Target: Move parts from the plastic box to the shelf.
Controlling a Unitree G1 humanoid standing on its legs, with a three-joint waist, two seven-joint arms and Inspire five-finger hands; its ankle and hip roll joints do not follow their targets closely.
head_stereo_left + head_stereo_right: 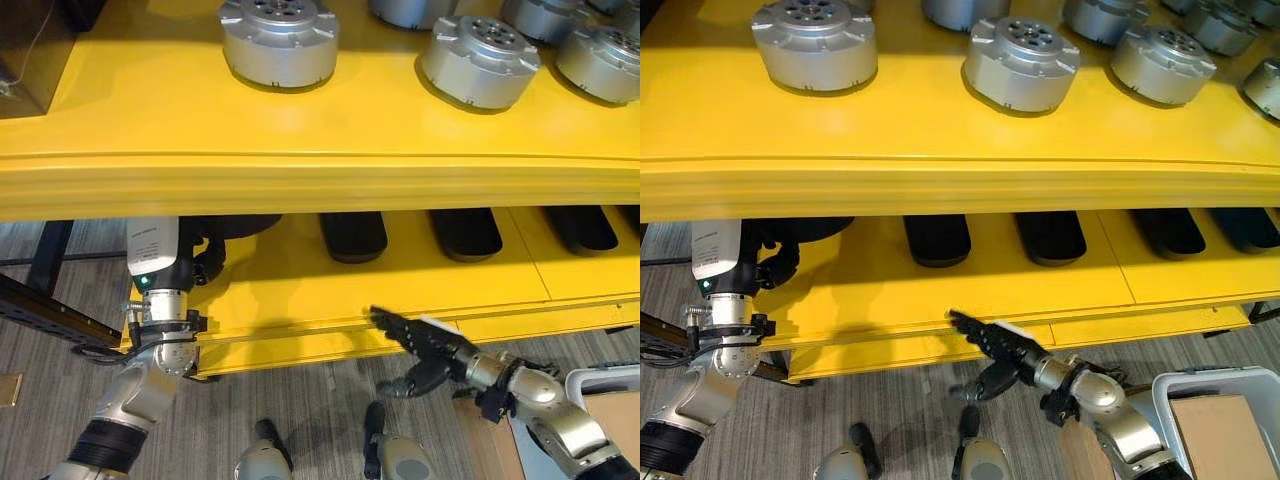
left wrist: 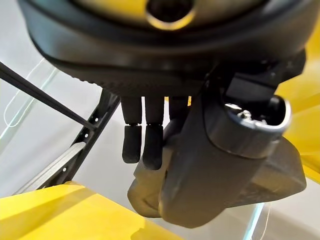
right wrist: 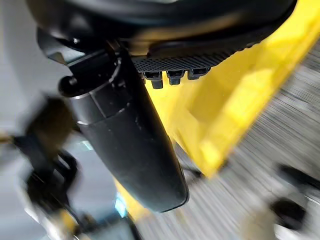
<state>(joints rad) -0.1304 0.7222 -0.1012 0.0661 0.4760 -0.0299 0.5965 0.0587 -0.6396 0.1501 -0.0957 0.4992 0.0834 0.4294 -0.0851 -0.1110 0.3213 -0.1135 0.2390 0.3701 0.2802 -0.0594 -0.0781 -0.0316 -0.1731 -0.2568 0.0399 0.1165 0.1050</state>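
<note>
Parts: silver motor discs (image 1: 279, 40) sitting above both hands, looking heavy, rigid, slick; rim grip | left hand (image 2: 150, 135) holding a dark oblong piece | right hand (image 1: 425, 345) reaching, fingers straight, empty

No text, label or number can be read anywhere.

A yellow shelf (image 1: 300, 130) carries round silver parts (image 1: 279, 38) on its upper level, several of them cut by the picture's top edge. On the lower level (image 1: 300, 290) sit dark oblong pieces (image 1: 353, 235), side by side in shadow. The left hand (image 1: 208, 255) reaches under the upper level holding another dark piece; its fingers are hard to read. The right hand (image 1: 425, 350) is stretched flat with straight fingers at the lower level's front edge. A plastic box (image 1: 605, 380) shows at lower right.
</note>
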